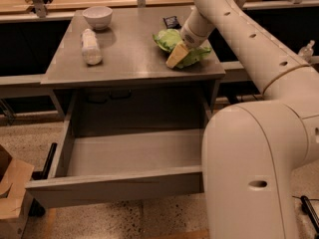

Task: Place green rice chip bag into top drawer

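The green rice chip bag [166, 39] lies crumpled on the right side of the grey desk top [129, 61]. My gripper [179, 53] reaches down from the upper right and sits on the bag's front part, touching it. The bag shows on both sides of it. The top drawer [114, 187] is pulled out wide below the desk, and its grey floor shows nothing in it. My arm's large white body fills the right side of the view and covers the drawer's right end.
A white plastic bottle [91, 46] lies on the desk's left side with a white bowl [97, 16] behind it. A small black packet [171, 21] lies behind the bag. A cardboard box [10, 193] stands on the floor at the lower left.
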Robot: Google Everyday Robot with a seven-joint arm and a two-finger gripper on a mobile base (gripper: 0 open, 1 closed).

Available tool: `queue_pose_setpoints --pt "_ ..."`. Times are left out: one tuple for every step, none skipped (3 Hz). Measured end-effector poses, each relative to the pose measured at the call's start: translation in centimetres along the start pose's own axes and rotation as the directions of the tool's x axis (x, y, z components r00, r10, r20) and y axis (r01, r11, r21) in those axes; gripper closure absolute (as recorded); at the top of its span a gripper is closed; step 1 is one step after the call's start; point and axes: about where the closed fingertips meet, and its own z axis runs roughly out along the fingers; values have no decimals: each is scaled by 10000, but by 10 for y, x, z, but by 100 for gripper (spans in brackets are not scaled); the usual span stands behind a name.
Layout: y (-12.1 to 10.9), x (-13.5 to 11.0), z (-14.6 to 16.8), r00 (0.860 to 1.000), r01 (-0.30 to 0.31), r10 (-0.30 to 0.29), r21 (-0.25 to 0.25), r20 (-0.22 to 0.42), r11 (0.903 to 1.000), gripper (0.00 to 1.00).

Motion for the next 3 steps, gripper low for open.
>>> queue_pose_setpoints --pt "0 0 1 10000 4 -4 -23 -14 10000 85" --pt "0 -2 -1 10000 6 -6 -24 -15 10000 62" --pt "0 -2 -1 10000 5 -5 -25 -16 10000 39"
